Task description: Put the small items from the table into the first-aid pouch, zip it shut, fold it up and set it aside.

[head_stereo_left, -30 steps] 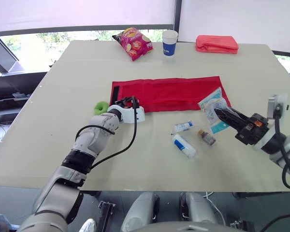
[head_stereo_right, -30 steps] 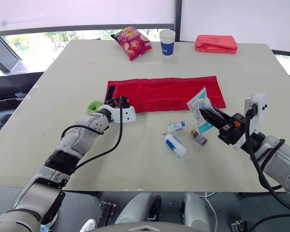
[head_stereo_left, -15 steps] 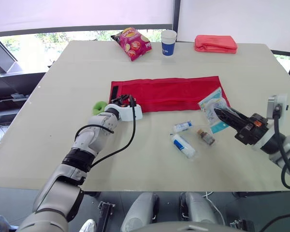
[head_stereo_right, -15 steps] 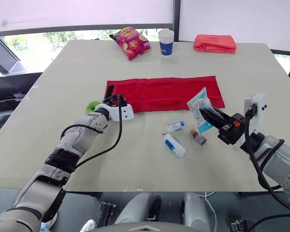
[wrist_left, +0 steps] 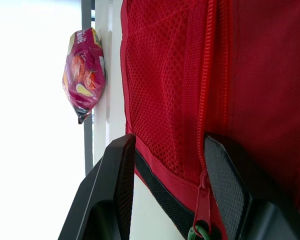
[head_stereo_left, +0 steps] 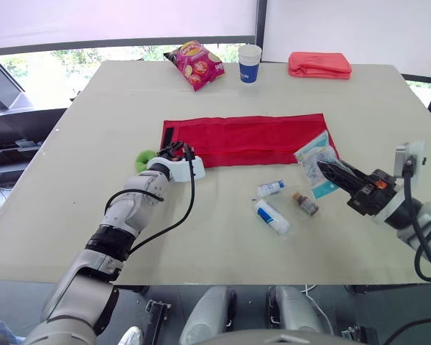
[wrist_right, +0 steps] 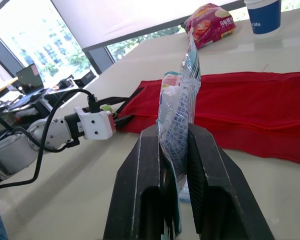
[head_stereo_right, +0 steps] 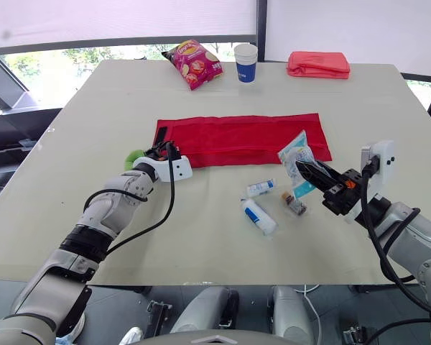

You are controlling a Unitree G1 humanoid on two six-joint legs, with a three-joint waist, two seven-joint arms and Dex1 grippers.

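The right tool (head_stereo_left: 329,171) clamps a clear packet (head_stereo_left: 314,153) upright beside the right end of the first-aid pouch (head_stereo_left: 251,136), ready for loading. The left tool (wrist_left: 170,142), unclenched, straddles the zipper pull (wrist_left: 204,207) at its left end, probably to open it.

Clear packet (wrist_right: 182,95) pinched upright by right end effector (wrist_right: 172,135).
Red mesh pouch (wrist_right: 250,110) flat on surface (wrist_right: 90,200) behind it; left end effector (wrist_right: 121,120) at pouch's left end; chip bag (wrist_right: 210,22), blue cup (wrist_right: 264,14) far side.

Pale table (head_stereo_left: 93,129) below bright windows (head_stereo_left: 50,65) with white blinds (head_stereo_left: 115,21)
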